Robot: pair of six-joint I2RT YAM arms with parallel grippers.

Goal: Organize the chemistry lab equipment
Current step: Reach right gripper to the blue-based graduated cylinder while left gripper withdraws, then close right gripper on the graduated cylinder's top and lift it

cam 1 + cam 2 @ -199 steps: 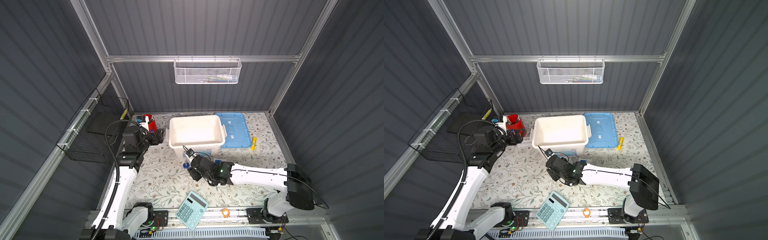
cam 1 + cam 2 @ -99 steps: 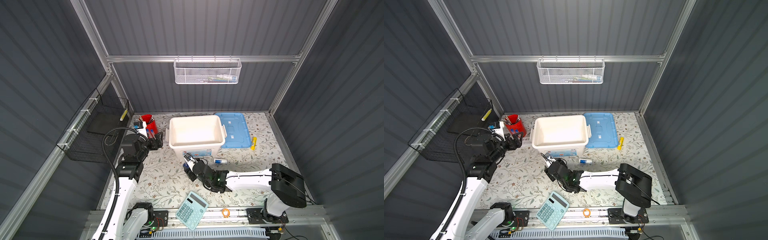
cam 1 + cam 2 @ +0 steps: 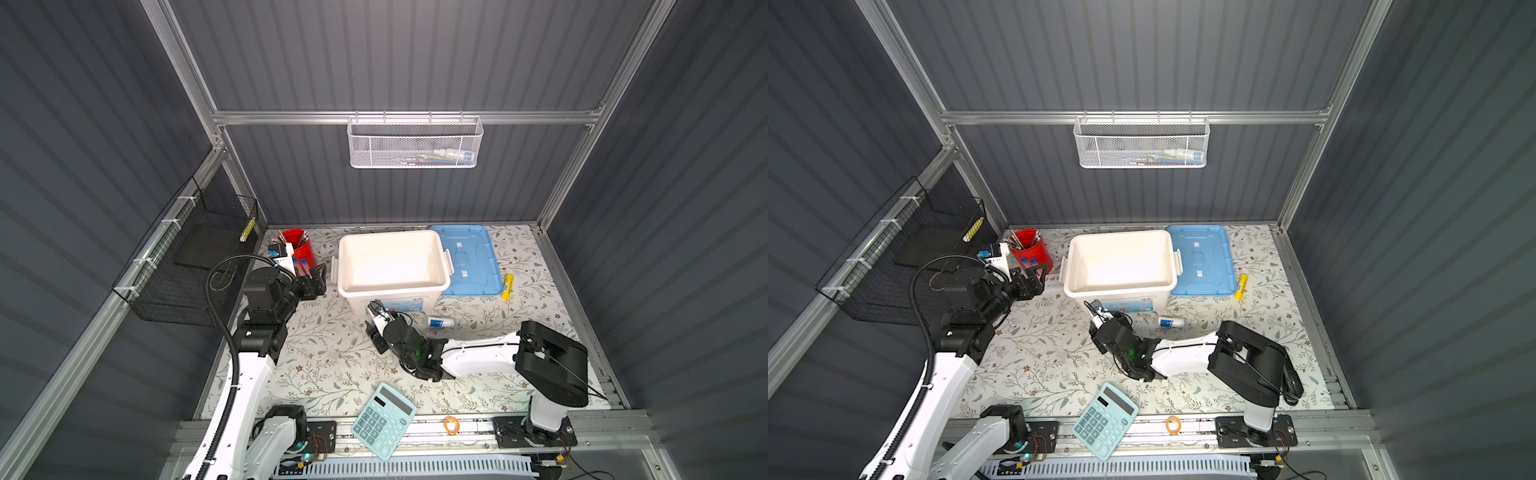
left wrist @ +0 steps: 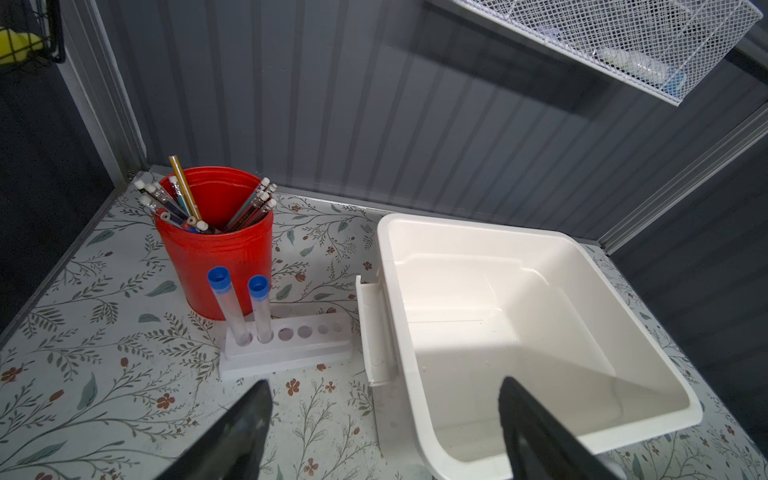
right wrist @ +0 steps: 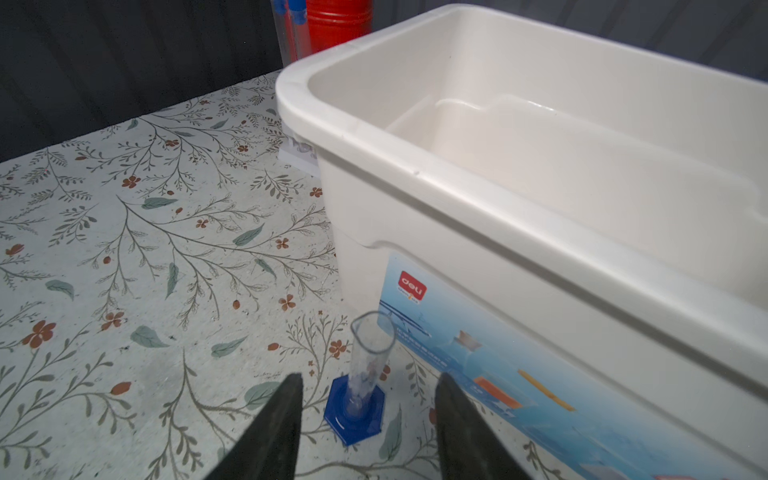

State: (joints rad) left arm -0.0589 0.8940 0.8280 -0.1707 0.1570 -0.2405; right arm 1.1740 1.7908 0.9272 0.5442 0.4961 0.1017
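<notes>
A slim clear cylinder (image 5: 370, 353) on a blue hexagonal foot (image 5: 353, 411) stands upright on the floral mat, close to the front wall of the white bin (image 5: 478, 174). My right gripper (image 5: 368, 380) is open, one finger on each side of the cylinder, touching nothing. In both top views it (image 3: 376, 328) (image 3: 1098, 328) sits low before the bin. Two blue-capped test tubes (image 4: 245, 307) stand in a white rack (image 4: 286, 345) by the red cup (image 4: 216, 249). My left gripper (image 4: 385, 384) (image 3: 318, 278) hangs open and empty near them. A small blue-white labelled piece (image 3: 440, 322) lies on the mat.
The white bin (image 3: 390, 237) stands open, with its blue lid (image 3: 467, 262) flat to the right and a yellow stick (image 3: 507, 286) beyond it. A teal calculator (image 3: 383, 419) and an orange ring (image 3: 451, 426) lie at the front edge. Wire baskets hang on the back wall (image 3: 413, 143) and the left wall (image 3: 195, 257).
The right arm has folded back toward its base while its gripper stayed before the bin, and its jaws have narrowed. The small labelled piece has come into view. The left arm has sunk lower.
</notes>
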